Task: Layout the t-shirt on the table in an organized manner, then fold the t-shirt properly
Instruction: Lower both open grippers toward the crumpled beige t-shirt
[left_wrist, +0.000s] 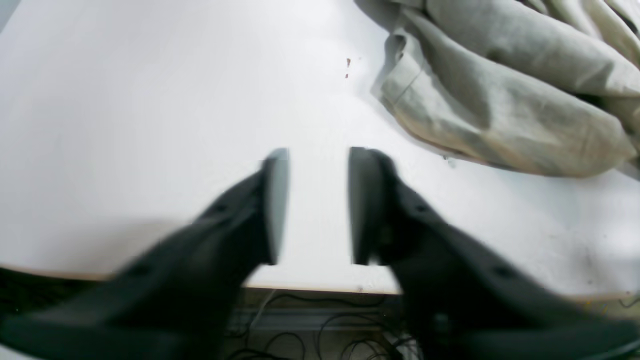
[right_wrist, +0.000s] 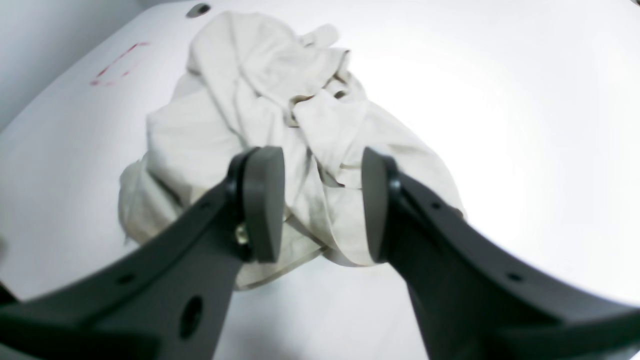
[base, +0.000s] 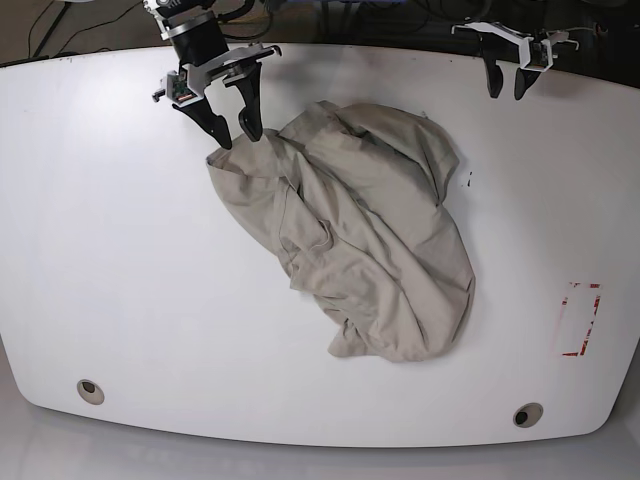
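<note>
Both empty and gaping, the right pincer (base: 232, 132) over the shirt (base: 370, 235) at the desk's (base: 100, 250) far edge may pinch several bunched layers, while the left pincer (base: 506, 88) idles near the far corner.

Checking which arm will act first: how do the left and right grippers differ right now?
The right gripper hangs at the crumpled t-shirt's edge; the left gripper is off the cloth, over bare table near its edge. In the wrist views, cloth fills the right gripper's gap, bare tabletop the left's. Both are open, holding nothing.
</note>
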